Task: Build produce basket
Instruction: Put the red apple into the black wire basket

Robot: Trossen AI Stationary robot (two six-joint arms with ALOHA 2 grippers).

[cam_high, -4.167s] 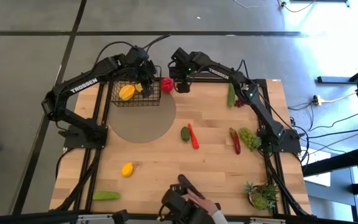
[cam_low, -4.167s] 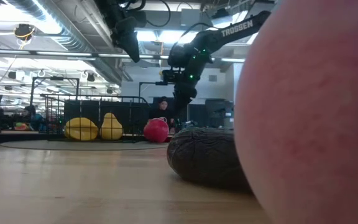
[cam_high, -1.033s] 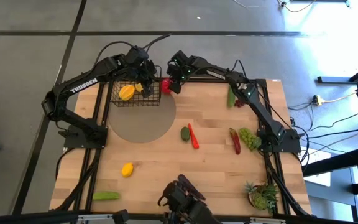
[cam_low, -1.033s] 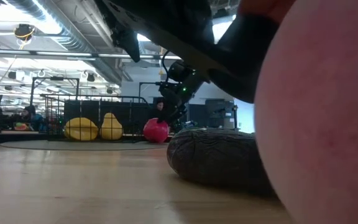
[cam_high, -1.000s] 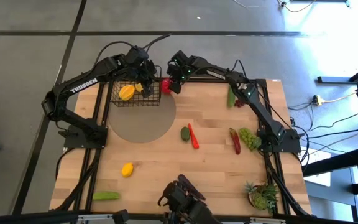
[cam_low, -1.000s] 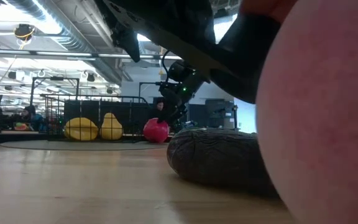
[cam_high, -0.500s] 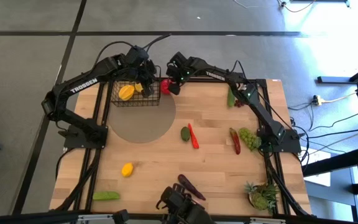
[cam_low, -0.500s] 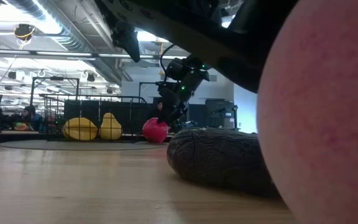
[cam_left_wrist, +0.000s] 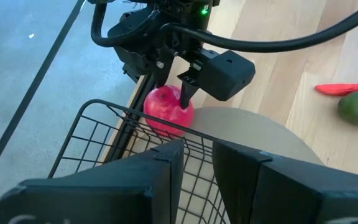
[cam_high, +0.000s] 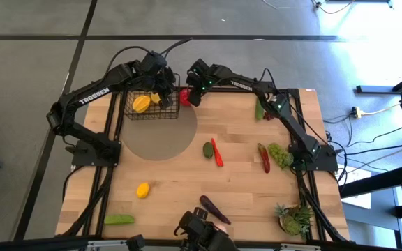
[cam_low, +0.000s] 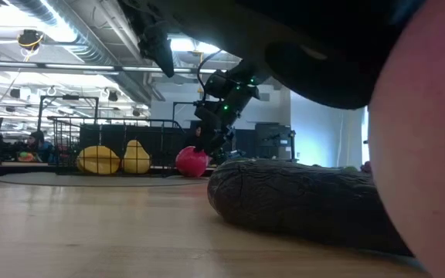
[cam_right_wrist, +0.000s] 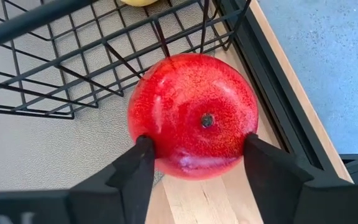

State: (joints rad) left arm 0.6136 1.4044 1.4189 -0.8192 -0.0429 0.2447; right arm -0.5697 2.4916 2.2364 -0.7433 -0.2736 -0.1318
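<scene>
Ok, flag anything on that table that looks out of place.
A spiky green potted plant lies tipped on its side at the table's near right corner, away from the black wire-mesh basket. Nothing else stands out.

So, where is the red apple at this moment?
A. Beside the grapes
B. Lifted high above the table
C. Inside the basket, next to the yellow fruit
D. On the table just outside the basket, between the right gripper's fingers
D: in the right wrist view the red apple sits on the table outside the basket, with the right gripper straddling it, one of its fingers on either side.
</scene>
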